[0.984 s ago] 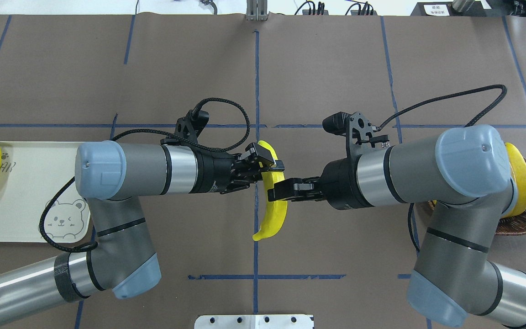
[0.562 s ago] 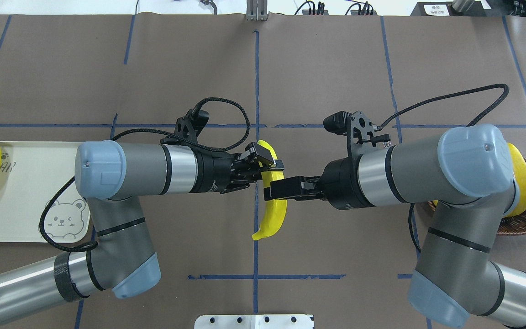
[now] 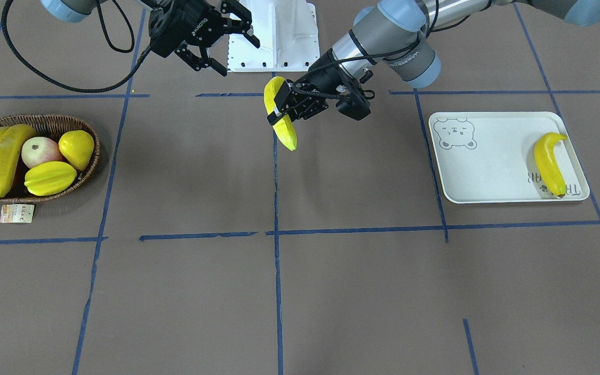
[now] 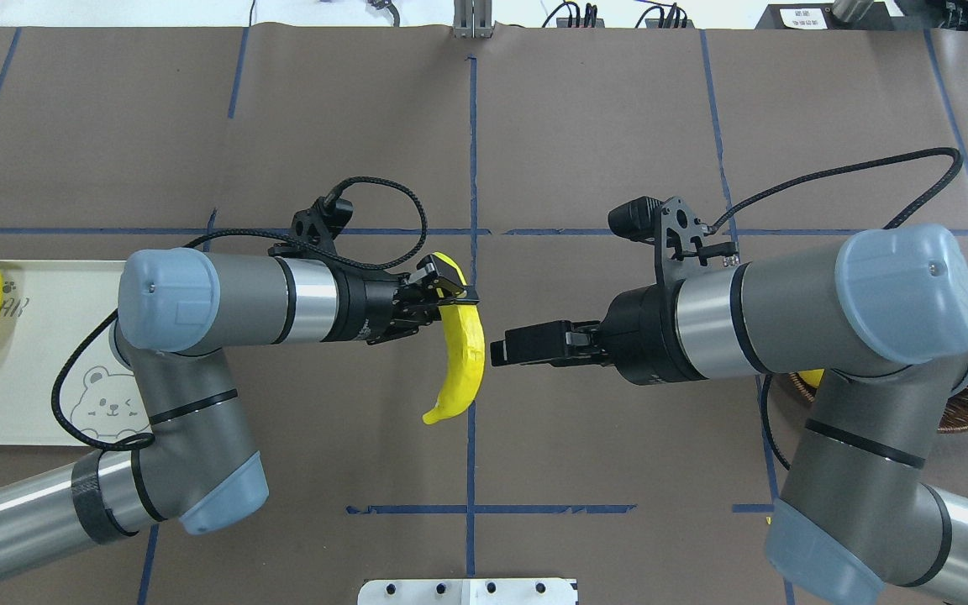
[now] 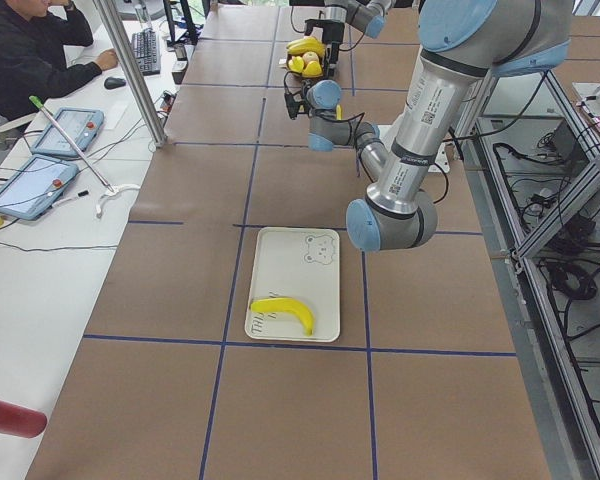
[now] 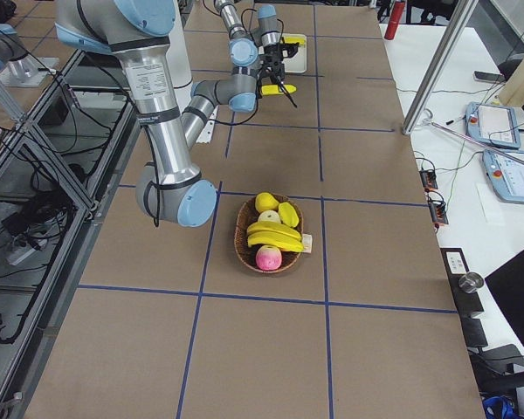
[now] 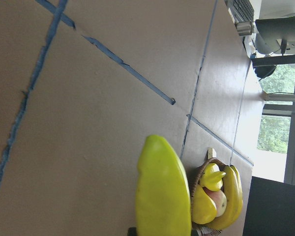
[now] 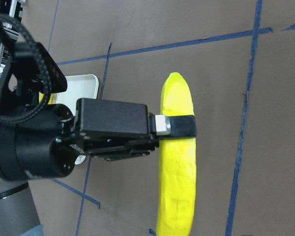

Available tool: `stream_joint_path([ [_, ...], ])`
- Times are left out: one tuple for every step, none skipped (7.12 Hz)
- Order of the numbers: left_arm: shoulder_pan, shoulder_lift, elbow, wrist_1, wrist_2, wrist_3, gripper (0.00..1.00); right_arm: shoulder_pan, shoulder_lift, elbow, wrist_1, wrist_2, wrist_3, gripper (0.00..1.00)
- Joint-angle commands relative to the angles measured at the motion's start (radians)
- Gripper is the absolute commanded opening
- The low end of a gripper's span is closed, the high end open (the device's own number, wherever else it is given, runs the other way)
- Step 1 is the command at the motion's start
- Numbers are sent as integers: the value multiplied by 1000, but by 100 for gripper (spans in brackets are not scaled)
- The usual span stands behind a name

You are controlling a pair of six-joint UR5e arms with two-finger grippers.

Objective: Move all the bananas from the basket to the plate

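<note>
Above the table [image 4: 618, 118], near its centre line, we are clamping the banana [image 4: 460, 357] in our left gripper [image 4: 449, 294] alone and drawing it toward the plate [image 4: 30, 420]. Our right gripper [image 4: 502, 353], having just released it, is backing away spread-fingered, so the handover is finishing.

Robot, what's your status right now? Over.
Left jaws shut on a banana, aloft. Right jaws open, apart from it. One banana on plate, two bananas in basket. Nothing blocks the plate.
</note>
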Motion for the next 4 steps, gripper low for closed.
stream_joint_path([
  [-67, 95, -73, 208, -10, 152, 0, 47, -59, 8, -2, 4, 0, 100],
  [-79, 165, -159, 341, -17, 258, 0, 59, -90, 16, -2, 4, 0, 100],
  [-99, 278, -254, 403, -16, 303, 0, 82, -141, 29, -2, 4, -2, 100],
  [-134, 395, -285, 410, -11, 361, 0, 99, -178, 37, -2, 7, -2, 100],
])
